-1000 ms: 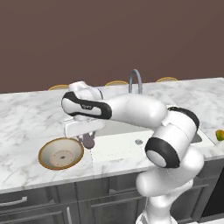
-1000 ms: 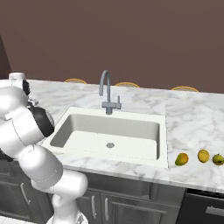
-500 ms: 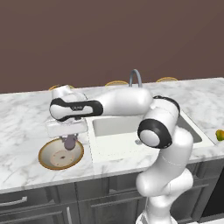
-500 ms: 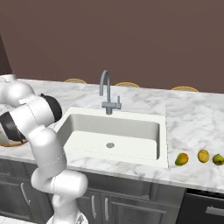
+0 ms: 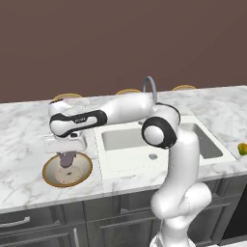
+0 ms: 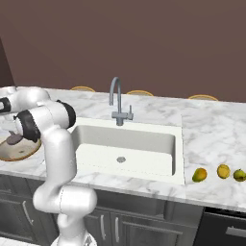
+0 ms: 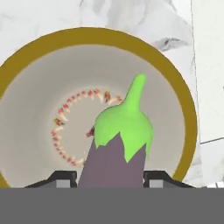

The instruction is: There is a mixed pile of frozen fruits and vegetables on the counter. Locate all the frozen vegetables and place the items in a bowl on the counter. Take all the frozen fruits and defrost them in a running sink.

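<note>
The counter (image 5: pixel 29 120) runs as a long white marble slab across both base views, above dark cabinets. Set into it, the sink (image 6: pixel 126 146) is a wide white basin with a grey drain and a curved grey tap (image 6: pixel 116 100) at its 12 o'clock edge. The white arm (image 5: pixel 140 108) reaches from the base across the basin toward 9 o'clock in the left base view.

The bowl (image 5: pixel 50 176) sits on the counter just beside the sink's 9 o'clock edge, tan-rimmed and pale inside with a dotted ring at its centre. Directly above it hangs the gripper (image 5: pixel 67 155), closed on the eggplant (image 7: pixel 117 151), with a fingertip pressed against each flank of the purple body. In the hand view the eggplant's long axis runs from 6 to 12 o'clock, its green cap and stem pointing at 12, away from the hand and toward the bowl's far rim.

Three small yellow-green fruits (image 6: pixel 200 174) lie in a row on the counter, well apart from the bowl, at 3 o'clock of the sink.
</note>
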